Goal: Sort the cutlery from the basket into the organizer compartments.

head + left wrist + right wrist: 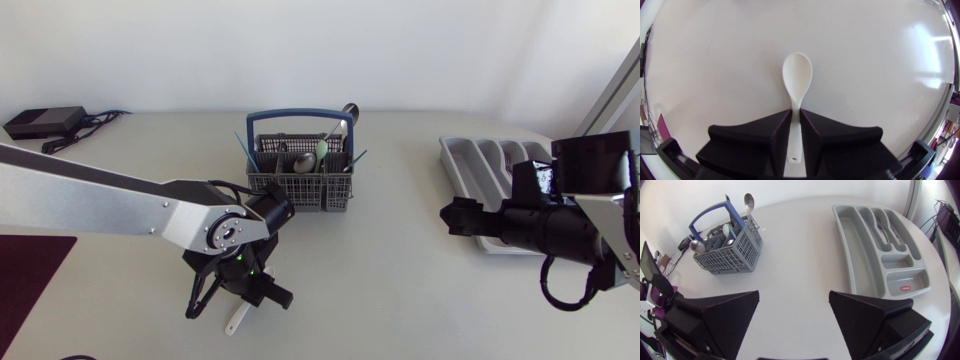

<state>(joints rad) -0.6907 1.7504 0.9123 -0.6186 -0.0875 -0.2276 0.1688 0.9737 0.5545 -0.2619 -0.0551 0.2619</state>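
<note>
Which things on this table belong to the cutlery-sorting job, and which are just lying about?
Part of the job: basket, cutlery standing in it, grey tray, white spoon gripped in the left hand, open right hand.

Lying about: black box, its cable, dark red mat.

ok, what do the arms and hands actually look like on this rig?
The left arm has a silver-grey link and a round black-and-silver joint, with a small green light near the wrist. The right arm is mostly black at its end, with a pale grey bracket and a black cable looping below. The left hand and right hand are matte black, each with two broad wedge-shaped fingers. No markings visible.
</note>
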